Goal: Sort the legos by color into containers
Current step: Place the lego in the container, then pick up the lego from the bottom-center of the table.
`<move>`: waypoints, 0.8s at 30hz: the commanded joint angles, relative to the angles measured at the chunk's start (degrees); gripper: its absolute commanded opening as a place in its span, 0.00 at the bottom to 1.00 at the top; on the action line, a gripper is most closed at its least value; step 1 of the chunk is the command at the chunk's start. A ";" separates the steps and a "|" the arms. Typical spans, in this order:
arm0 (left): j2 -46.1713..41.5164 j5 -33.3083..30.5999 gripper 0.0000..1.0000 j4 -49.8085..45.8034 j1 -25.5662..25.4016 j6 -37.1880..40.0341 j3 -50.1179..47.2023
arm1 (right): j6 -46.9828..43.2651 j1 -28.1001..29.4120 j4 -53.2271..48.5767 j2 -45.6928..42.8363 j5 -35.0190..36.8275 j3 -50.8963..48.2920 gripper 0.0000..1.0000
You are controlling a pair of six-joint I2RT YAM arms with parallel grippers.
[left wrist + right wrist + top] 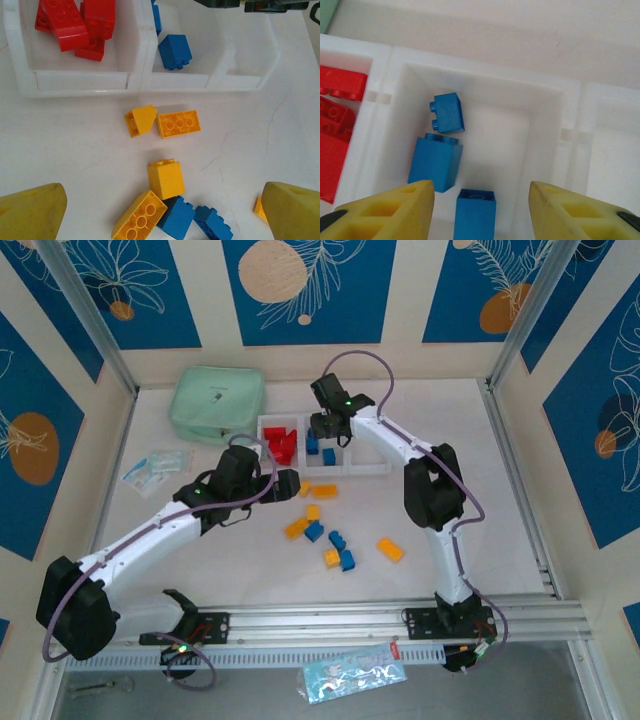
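The containers [372, 468] are three joined white bins. The left bin [80, 80] holds red legos [75, 22]. The middle bin [545, 130] holds blue legos [436, 162]. My right gripper [481, 192] hangs open over the middle bin, and a blue brick [475, 215] stands between its fingers with a gap on each side. Loose yellow legos [166, 179] and blue legos [175, 217] lie on the table in front of the bins. Above them my left gripper [162, 200] is wide open, holding nothing.
A mint-green pouch [217, 405] lies behind the bins at the left. Clear plastic packets [157, 468] sit left of my left arm. A lone yellow brick [390, 549] lies to the right of the loose pile. The metal rail [400, 620] runs along the near edge.
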 commanded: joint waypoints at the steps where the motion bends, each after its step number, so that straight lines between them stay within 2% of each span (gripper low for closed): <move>1: -0.57 1.80 0.99 -1.20 0.53 0.83 1.64 | -1.13 1.37 -0.20 -6.96 -1.50 -3.26 0.54; 12: -2.06 5.97 0.99 -2.31 -0.81 -0.50 -0.97 | 2.18 2.17 -1.04 -24.74 -6.41 -23.32 0.61; 16: -3.05 5.97 0.99 -0.48 -3.11 -1.94 -2.95 | 4.54 3.39 -2.24 -30.40 -8.59 -31.58 0.64; 24: -4.77 2.51 0.99 -0.49 -6.61 -5.58 -6.62 | 13.00 9.54 -4.92 -38.26 -10.56 -44.62 0.67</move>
